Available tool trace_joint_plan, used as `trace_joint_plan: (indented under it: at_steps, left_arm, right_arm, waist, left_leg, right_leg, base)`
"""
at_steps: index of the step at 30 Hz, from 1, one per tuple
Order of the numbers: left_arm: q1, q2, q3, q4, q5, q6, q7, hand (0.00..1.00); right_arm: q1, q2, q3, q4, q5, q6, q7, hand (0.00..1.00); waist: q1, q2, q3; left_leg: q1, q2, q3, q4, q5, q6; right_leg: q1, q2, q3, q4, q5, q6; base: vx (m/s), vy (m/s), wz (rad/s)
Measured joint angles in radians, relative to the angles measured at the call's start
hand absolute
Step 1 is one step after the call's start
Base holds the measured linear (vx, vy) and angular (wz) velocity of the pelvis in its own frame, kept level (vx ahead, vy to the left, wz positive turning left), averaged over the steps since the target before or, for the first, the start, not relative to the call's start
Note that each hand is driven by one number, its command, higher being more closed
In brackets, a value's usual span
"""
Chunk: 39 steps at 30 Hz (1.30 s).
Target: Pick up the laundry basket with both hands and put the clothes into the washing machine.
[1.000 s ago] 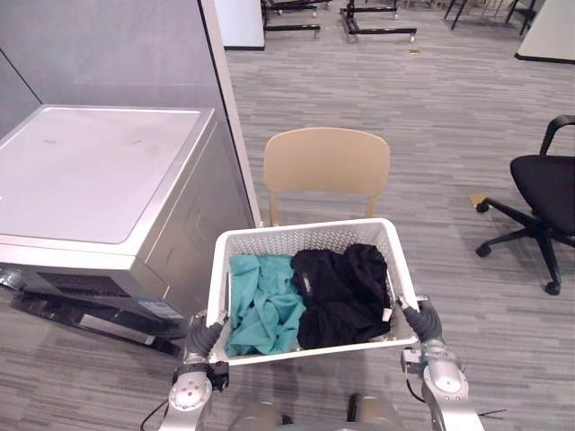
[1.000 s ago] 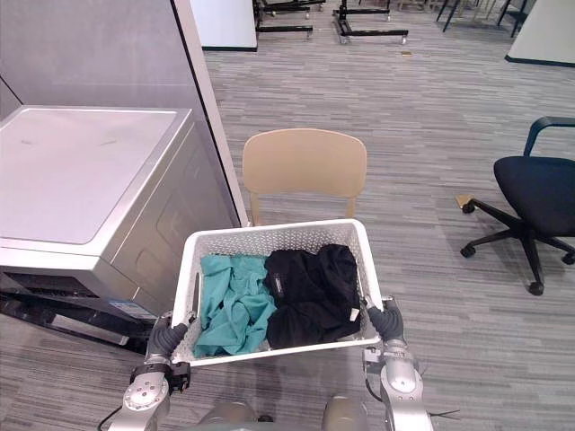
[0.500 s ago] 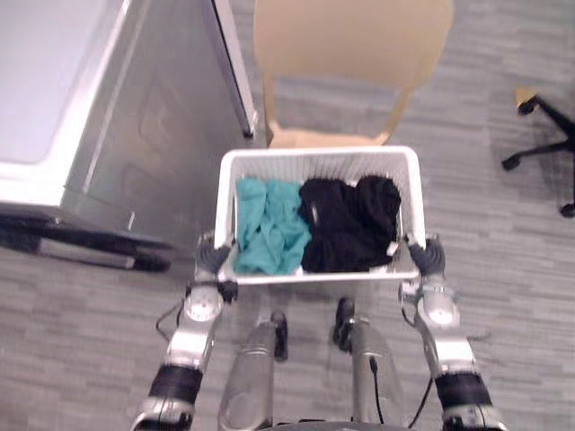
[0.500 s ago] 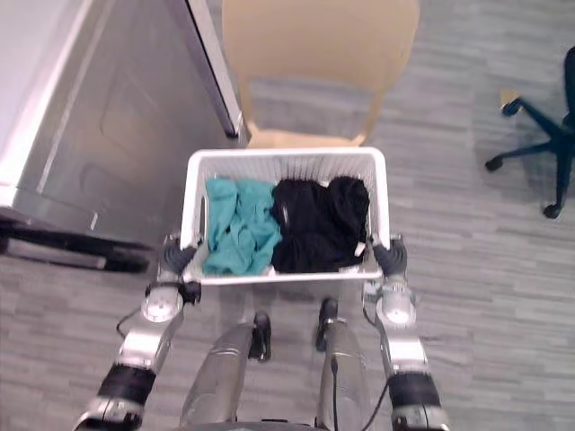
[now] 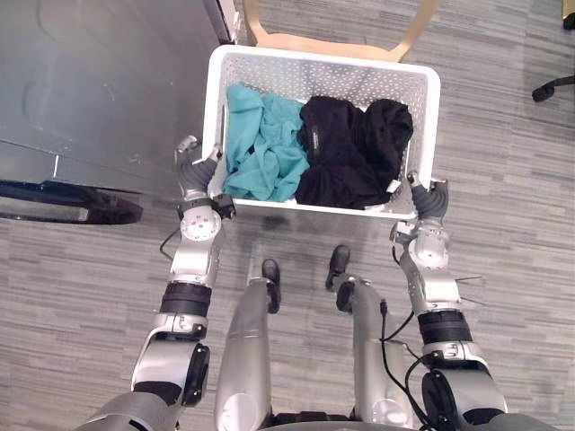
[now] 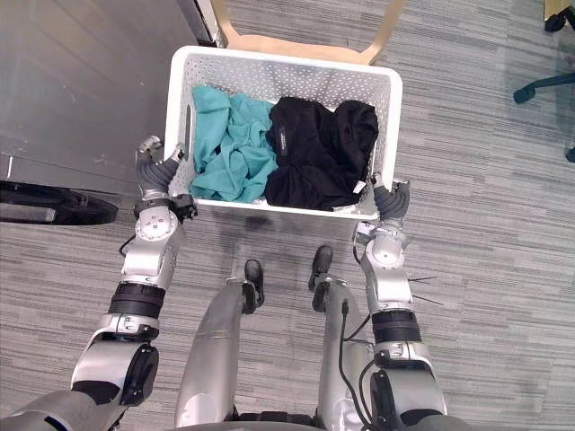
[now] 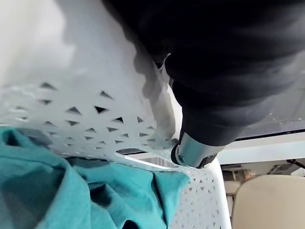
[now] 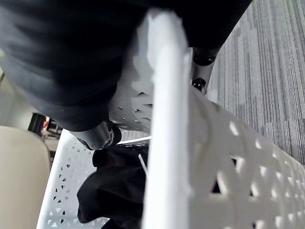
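A white perforated laundry basket (image 5: 332,76) rests on a chair seat in front of me, my hands at its two short sides. In it lie a teal garment (image 5: 262,148) on the left and a black garment (image 5: 352,154) on the right. My left hand (image 5: 194,172) is curled on the left rim, and in the left wrist view a finger (image 7: 191,150) lies inside the wall beside the handle slot above the teal cloth (image 7: 57,191). The right hand (image 5: 430,200) is at the right rim, with a finger (image 8: 98,136) inside the wall (image 8: 164,119) by the black cloth (image 8: 114,191). The grey washing machine (image 5: 99,81) stands directly left of the basket.
A dark ledge (image 5: 67,202) sticks out at the machine's foot, left of my left arm. The beige chair's back stands just beyond the basket's far wall. An office chair's castor (image 5: 557,85) shows at the right edge on grey carpet.
The camera has tipped down, so my arms and the floor fill the view and the machine's top has left it. Both hands are opening to let go of the basket.
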Motion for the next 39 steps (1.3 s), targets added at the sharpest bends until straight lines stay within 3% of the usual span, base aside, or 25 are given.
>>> trace_joint_plan:
  at_steps: [7, 12, 17, 22, 27, 33, 39]
  left_arm:
    - [-0.011, -0.035, 0.039, -0.004, 0.0, -0.037, 0.029, 0.0]
    - [0.054, -0.052, 0.101, -0.05, 0.0, -0.04, 0.04, 0.0]
    - [0.179, -0.054, 0.206, -0.149, 0.001, -0.041, 0.065, 0.0]
    - [0.302, -0.065, 0.218, -0.293, 0.002, -0.052, 0.065, 0.0]
    - [0.438, -0.136, 0.235, -0.429, 0.003, -0.082, 0.058, 0.0]
    - [0.658, -0.185, 0.115, -0.468, -0.022, -0.113, -0.057, 0.0]
    - [0.84, -0.21, 0.073, -0.302, -0.079, -0.105, -0.204, 0.0]
  right_arm:
    - [-0.009, 0.036, -0.007, -0.013, 0.0, -0.001, -0.019, 0.0]
    - [0.028, 0.042, -0.012, -0.126, 0.0, -0.002, -0.025, 0.0]
    - [0.063, 0.006, -0.099, -0.258, 0.0, -0.035, -0.03, 0.0]
    - [0.139, -0.028, -0.151, -0.359, -0.002, -0.055, -0.035, 0.0]
    - [0.254, -0.027, -0.157, -0.441, -0.001, -0.071, -0.026, 0.0]
    - [0.481, 0.006, -0.108, -0.481, -0.002, -0.075, 0.083, 0.0]
    - [0.689, 0.04, -0.085, -0.362, -0.002, -0.068, 0.184, 0.0]
  waist:
    - [0.002, -0.001, 0.0]
    - [0.0, -0.01, 0.007]
    - [0.006, -0.011, 0.019]
    - [0.029, -0.012, 0.02]
    - [0.03, -0.013, 0.02]
    - [0.035, -0.015, 0.017]
    - [0.051, -0.016, -0.116]
  left_leg:
    - [0.0, 0.001, 0.004, -0.002, -0.001, 0.0]
    - [0.009, 0.005, 0.01, -0.001, -0.001, 0.0]
    - [0.03, 0.009, 0.008, 0.005, -0.001, 0.0]
    - [0.075, 0.009, 0.005, -0.001, -0.004, -0.005]
    - [0.121, 0.009, 0.005, -0.02, -0.007, -0.01]
    - [0.279, -0.003, 0.01, -0.119, 0.003, -0.02]
    - [0.434, -0.022, 0.001, -0.233, 0.013, -0.028]
  right_leg:
    - [0.002, 0.001, 0.001, -0.006, 0.0, 0.0]
    - [0.007, 0.003, 0.006, -0.003, -0.003, -0.005]
    - [0.028, 0.003, 0.0, 0.011, -0.012, -0.015]
    - [0.07, -0.001, -0.006, 0.02, -0.029, -0.02]
    - [0.116, -0.004, -0.014, 0.013, -0.045, -0.02]
    - [0.259, -0.007, -0.026, -0.045, -0.054, -0.01]
    - [0.401, -0.02, -0.064, -0.098, -0.089, 0.003]
  base:
    - [0.01, 0.003, 0.0]
    - [0.0, -0.006, -0.02]
    - [0.0, -0.025, 0.03]
    - [-0.01, -0.038, 0.06]
    - [-0.01, -0.05, 0.06]
    - [0.08, -0.031, 0.07]
    - [0.17, -0.013, 0.14]
